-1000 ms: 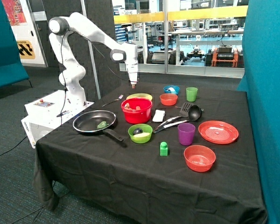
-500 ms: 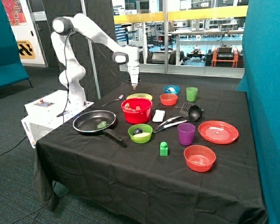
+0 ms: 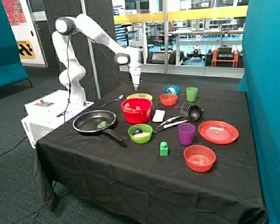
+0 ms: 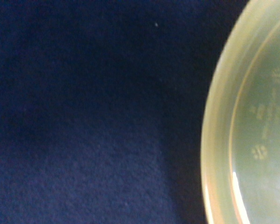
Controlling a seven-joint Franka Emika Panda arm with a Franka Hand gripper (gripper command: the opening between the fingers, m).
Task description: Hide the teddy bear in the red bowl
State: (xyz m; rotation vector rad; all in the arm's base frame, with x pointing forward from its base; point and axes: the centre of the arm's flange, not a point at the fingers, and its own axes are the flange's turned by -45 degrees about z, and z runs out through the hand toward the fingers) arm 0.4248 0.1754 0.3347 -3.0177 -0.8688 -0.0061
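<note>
Gripper (image 3: 136,87) above cloth beside yellow-green plate behind red bowl — finger state impossible to tell. Teddy bear (image 3: 132,107) apparently inside bowl already, brownish lumps only. Next: keep clear of yellow-green plate (image 4: 252,135) behind, move slightly right, staying low.

Outside camera faced the table (image 3: 130,177) from its front corner; wrist camera hovered close over a yellow-green plate (image 4: 252,140).

The gripper (image 3: 136,87) has drifted a little to the right and slightly lower over the last second, and now hangs above the table just beyond the yellow-green plate.
</note>
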